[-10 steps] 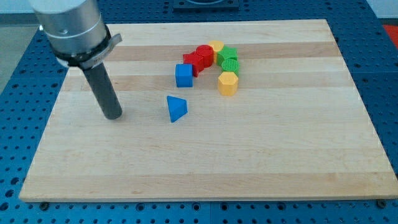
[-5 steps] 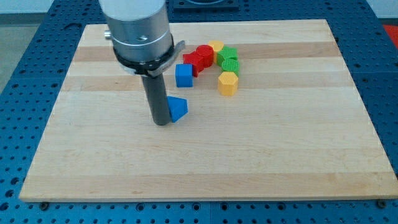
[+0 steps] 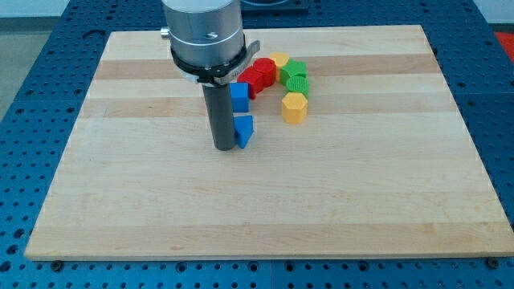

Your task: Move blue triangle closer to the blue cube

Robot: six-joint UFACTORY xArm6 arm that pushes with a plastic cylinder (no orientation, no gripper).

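Observation:
The blue triangle (image 3: 244, 130) lies on the wooden board (image 3: 257, 201) just below the blue cube (image 3: 238, 97), with a small gap between them. My tip (image 3: 222, 147) sits at the triangle's left side, touching it. The rod and the arm's grey body hide the cube's left part.
Above and right of the blue cube sits a cluster: red blocks (image 3: 259, 75), a yellow block (image 3: 279, 60) at the top, two green blocks (image 3: 295, 76) and a yellow hexagonal block (image 3: 294, 107) lower right. The board's edges meet a blue perforated table (image 3: 32, 120).
My tip moved right across the board, reached the blue triangle's left side and pushed it right and slightly up, closer under the blue cube. The other blocks have not moved.

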